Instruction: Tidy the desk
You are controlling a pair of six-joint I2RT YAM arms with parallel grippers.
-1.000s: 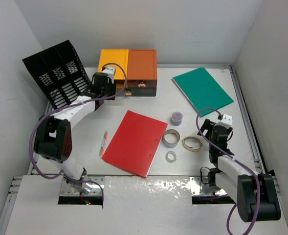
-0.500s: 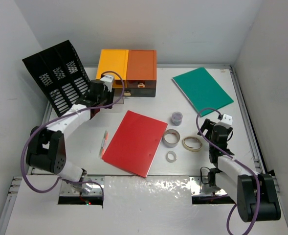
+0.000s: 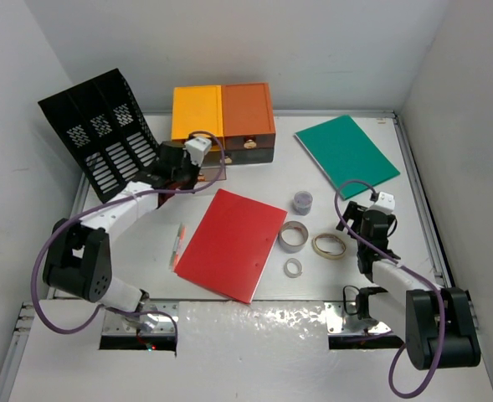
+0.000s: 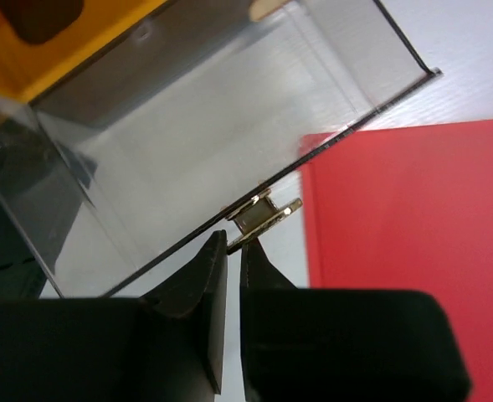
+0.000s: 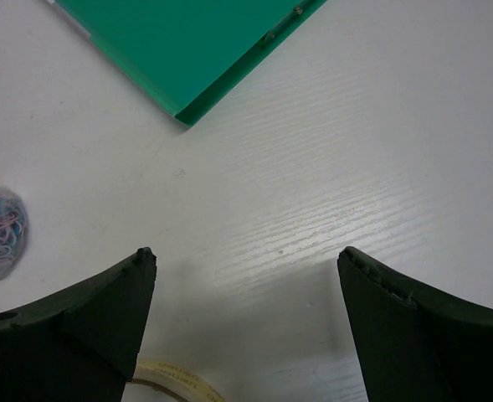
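On the white desk (image 3: 146, 243), a yellow drawer box (image 3: 197, 113) stands beside an orange one (image 3: 248, 113) at the back. My left gripper (image 3: 202, 170) (image 4: 233, 243) is shut on the small metal handle (image 4: 263, 213) of a clear drawer (image 4: 196, 142), which stands pulled out of the yellow box (image 4: 62, 59). A red folder (image 3: 232, 243) (image 4: 413, 209) lies mid-desk and a green folder (image 3: 346, 153) (image 5: 187, 50) at the back right. Low over bare desk, my right gripper (image 3: 360, 214) (image 5: 246, 255) is open and holds nothing.
A black file rack (image 3: 95, 134) leans at the back left. A jar of paper clips (image 3: 302, 202), a grey tape roll (image 3: 294, 237), a tan tape roll (image 3: 329, 245) and a small white roll (image 3: 294, 267) sit right of the red folder. A pen (image 3: 178, 243) lies left of it.
My left gripper has drawn back from the drawer boxes toward the red folder and its jaws have closed. The drawer boxes have shifted slightly right. The right arm has barely moved.
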